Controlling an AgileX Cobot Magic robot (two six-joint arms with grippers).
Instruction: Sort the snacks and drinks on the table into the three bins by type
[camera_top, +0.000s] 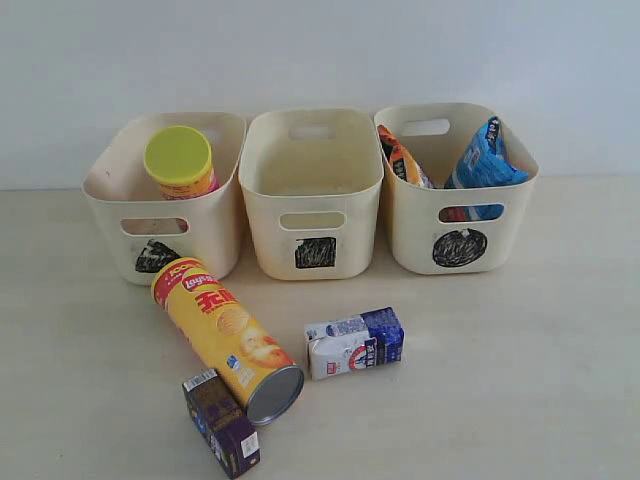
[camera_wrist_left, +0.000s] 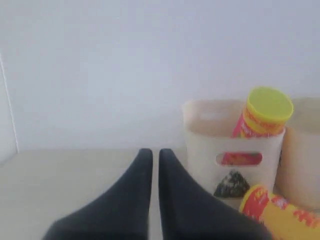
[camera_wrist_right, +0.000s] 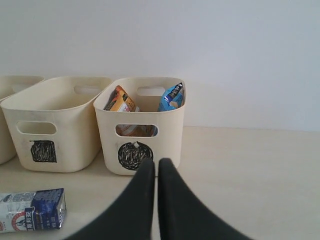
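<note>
While the pink canister (camera_top: 180, 162) stands in the triangle bin (camera_top: 115, 215) left of the square bin (camera_top: 262, 215) and the orange bag (camera_top: 402, 160) and blue bag (camera_top: 484, 160) sit in the circle bin (camera_top: 520, 215) to its right, roughly half remains: the yellow canister (camera_top: 225, 335), blue-and-white carton (camera_top: 354, 342) and purple carton (camera_top: 221, 422) lie on the surface (camera_top: 500, 380) before it. The left end effector (camera_wrist_left: 155, 155) and right end effector (camera_wrist_right: 156, 165) are pressed together, empty.

On the desk (camera_top: 520, 390) stand 3 bins (camera_top: 268, 225); before them lie a yellow canister (camera_top: 225, 335), a blue-white carton (camera_top: 355, 343) and a purple carton (camera_top: 222, 422).
</note>
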